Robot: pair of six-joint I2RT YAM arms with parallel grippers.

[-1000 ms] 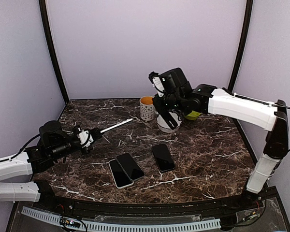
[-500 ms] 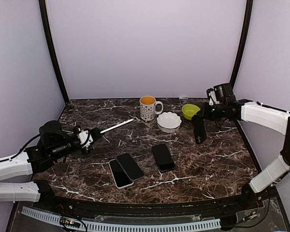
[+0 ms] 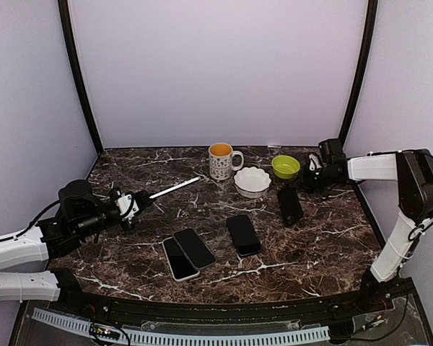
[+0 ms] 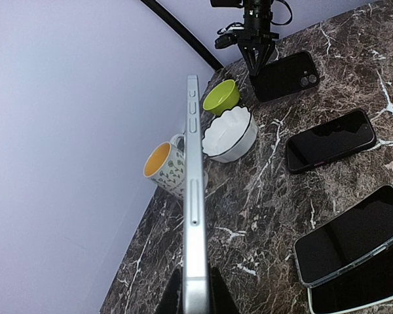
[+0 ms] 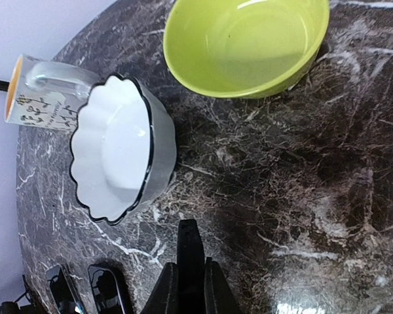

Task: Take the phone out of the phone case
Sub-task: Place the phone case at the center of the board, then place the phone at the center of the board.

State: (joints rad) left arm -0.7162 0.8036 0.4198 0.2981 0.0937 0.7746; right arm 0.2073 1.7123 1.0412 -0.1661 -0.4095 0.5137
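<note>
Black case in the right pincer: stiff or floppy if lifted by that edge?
Probably flexes some: the right pincer is shut on only one thin edge of the black case, so most of it is unsupported by the grip. Likely light, since it looks slim. Its matte back seems grippy, yet it might slide on the polished marble table.

I grip a silver-edged phone [image 4: 192,196] and a black case [image 3: 289,205]. Left of the white scalloped bowl [image 3: 252,182], a leaf-patterned mug [image 3: 221,163]; right, a lime-green bowl [image 3: 285,166].
</note>
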